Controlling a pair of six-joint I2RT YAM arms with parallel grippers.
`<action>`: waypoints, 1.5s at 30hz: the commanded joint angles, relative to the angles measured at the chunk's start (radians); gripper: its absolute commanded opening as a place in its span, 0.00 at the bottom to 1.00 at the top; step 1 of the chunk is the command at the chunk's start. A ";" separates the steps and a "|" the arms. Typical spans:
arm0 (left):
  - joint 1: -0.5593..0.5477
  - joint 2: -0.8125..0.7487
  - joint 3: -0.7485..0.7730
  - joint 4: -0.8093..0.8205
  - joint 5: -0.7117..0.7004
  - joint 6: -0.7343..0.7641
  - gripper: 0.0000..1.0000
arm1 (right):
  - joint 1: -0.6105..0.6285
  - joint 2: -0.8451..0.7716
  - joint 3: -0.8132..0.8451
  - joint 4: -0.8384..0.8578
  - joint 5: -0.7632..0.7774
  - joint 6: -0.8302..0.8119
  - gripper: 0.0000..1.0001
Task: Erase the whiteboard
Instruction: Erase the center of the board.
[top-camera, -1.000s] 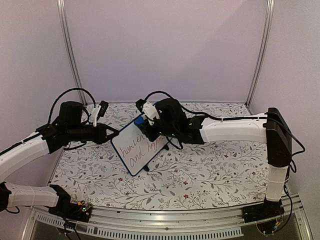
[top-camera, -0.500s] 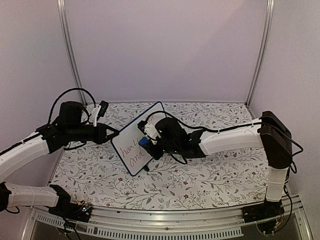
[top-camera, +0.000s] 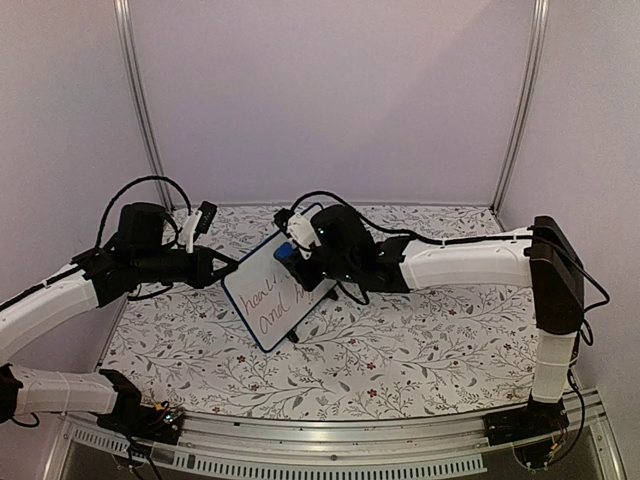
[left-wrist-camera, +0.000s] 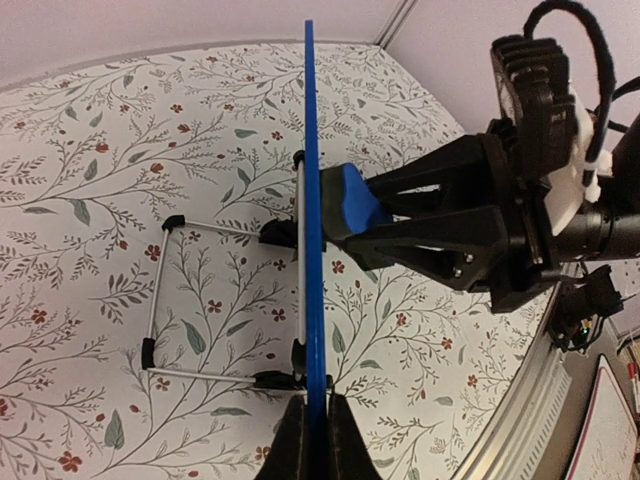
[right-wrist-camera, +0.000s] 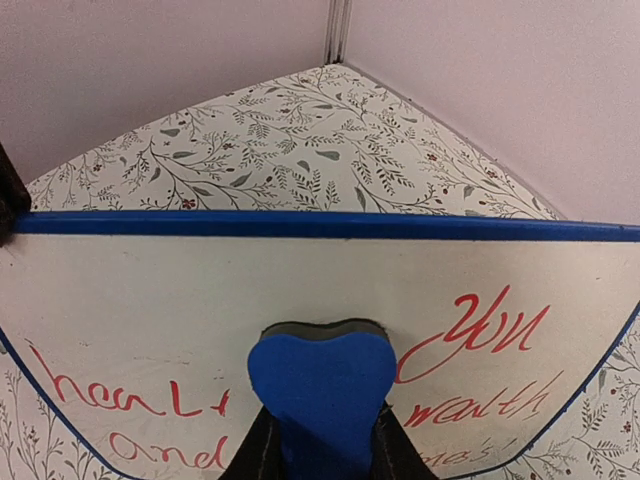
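The flowered worktop (top-camera: 400, 350) carries it all, and the whiteboard (top-camera: 262, 300) is propped at a tilt between the two end effectors, its back on a thin wire stand (left-wrist-camera: 160, 290). The left end effector (left-wrist-camera: 316, 425) is clamped tight on the board's blue rim, fingers pinched either side of the edge. That looks like the right place to hold: the board seems thin, stiff and light with a slick face, so I'd say it would skid or tip under a push if nobody braced it. Better the rim than the written face.

Across from it, the right end effector (right-wrist-camera: 322, 425) is closed snug on the blue eraser (right-wrist-camera: 322, 375), pad flat against the board's face just below the top edge.

A second ago that eraser sat up by the middle of the board's top edge. Half a second ago it was down at mid-board. Now it's back up high, so that's one stroke down and back. The board and the left arm haven't budged.

Red handwriting (right-wrist-camera: 480, 335) remains on both sides of the eraser, with a clean strip straight ahead of it, so there's plenty left to wipe.
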 joint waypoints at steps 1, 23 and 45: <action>-0.014 -0.013 -0.006 0.012 0.075 0.015 0.00 | -0.058 -0.019 0.042 0.029 0.026 -0.023 0.15; -0.013 -0.011 -0.004 0.011 0.079 0.017 0.00 | -0.110 -0.034 -0.173 0.117 -0.134 0.031 0.15; -0.014 -0.011 -0.005 0.011 0.078 0.018 0.00 | -0.103 0.010 -0.011 0.082 -0.130 0.000 0.15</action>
